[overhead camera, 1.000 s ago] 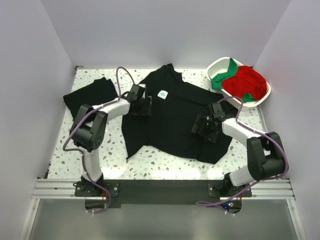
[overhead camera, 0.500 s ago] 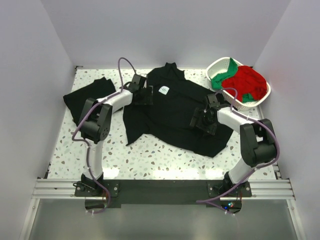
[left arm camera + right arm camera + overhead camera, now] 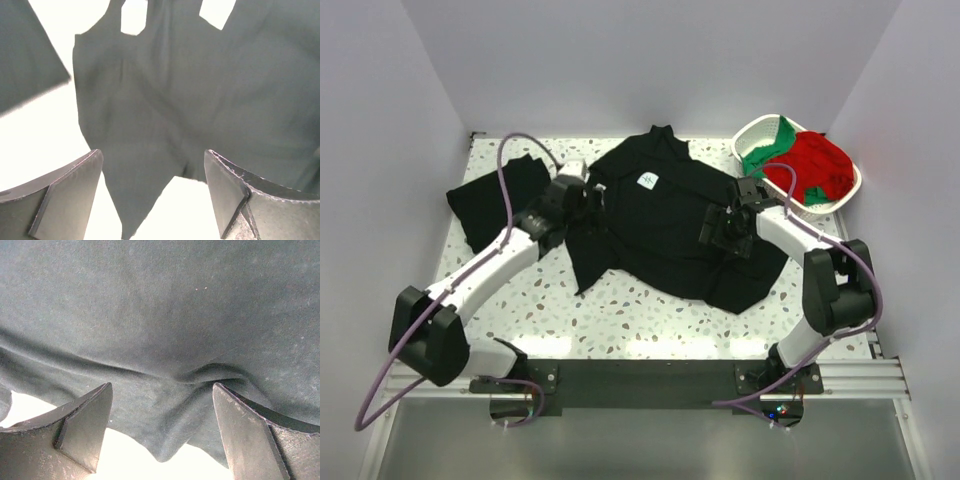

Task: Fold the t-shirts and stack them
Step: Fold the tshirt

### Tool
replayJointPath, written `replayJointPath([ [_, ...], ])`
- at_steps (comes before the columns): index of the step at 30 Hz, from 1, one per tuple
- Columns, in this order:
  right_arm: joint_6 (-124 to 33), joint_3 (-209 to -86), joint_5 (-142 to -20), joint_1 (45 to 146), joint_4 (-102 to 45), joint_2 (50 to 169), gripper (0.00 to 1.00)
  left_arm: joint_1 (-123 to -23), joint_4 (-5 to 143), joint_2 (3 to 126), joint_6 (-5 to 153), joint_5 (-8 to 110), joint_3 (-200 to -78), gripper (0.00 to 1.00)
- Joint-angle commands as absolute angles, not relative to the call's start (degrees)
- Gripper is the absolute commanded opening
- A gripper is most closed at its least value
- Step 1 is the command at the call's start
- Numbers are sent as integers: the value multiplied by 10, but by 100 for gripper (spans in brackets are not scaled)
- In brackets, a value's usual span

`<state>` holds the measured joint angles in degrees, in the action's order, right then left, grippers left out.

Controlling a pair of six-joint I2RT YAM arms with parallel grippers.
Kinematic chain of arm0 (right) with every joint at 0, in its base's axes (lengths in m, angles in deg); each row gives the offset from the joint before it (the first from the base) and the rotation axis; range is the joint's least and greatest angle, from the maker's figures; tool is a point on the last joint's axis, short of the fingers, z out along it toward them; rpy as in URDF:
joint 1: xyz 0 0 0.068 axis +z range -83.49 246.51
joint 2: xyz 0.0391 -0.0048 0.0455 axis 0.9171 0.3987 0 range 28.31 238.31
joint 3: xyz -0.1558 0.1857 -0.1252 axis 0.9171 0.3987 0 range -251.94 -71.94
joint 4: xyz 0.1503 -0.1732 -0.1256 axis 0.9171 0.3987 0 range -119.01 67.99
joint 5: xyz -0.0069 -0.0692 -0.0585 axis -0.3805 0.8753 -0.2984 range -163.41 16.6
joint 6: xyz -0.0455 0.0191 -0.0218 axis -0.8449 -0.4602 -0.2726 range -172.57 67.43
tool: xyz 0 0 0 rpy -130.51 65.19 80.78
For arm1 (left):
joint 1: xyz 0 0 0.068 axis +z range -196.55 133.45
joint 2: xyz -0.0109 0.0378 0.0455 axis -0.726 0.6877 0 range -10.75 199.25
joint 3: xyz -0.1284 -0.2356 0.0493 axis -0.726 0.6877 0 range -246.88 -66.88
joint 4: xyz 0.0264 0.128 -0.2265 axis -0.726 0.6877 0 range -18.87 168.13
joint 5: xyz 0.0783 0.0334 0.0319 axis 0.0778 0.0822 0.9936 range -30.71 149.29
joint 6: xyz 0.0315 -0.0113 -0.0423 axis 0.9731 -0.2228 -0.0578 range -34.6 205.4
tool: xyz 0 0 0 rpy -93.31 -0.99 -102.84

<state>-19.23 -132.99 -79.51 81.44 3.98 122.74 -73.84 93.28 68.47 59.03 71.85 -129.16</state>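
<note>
The step in hand looks like spreading the black shirt (image 3: 670,225) flat before any fold. It lies in the middle, neck to the left, its near edge skewed and wrinkled. The left gripper (image 3: 152,157) hangs over its left side, jaws wide with nothing between them. The right gripper (image 3: 161,390) sits low over the right side, likewise wide and empty. Next, each must pinch an edge and draw the cloth square. A folded shirt (image 3: 495,195) lies far left; a red shirt (image 3: 812,165) and green shirt (image 3: 767,152) fill the basket (image 3: 748,135). The white neck label (image 3: 646,182) bears a mark, probably a logo, too small to read.
</note>
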Motion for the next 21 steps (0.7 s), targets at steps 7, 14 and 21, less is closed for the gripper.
replayJointPath([
  [7, -193, -1343, -824, 814, 58, 1183, 84, -814, 1057, 616, 437, 757, -1108, 81],
  [14, -185, -1325, -827, 814, 57, 1159, 84, -814, 1017, 603, 436, 745, -1077, 77],
  [21, -184, -1308, -825, 814, 63, 1138, 84, -814, 977, 624, 433, 703, -1056, 73],
])
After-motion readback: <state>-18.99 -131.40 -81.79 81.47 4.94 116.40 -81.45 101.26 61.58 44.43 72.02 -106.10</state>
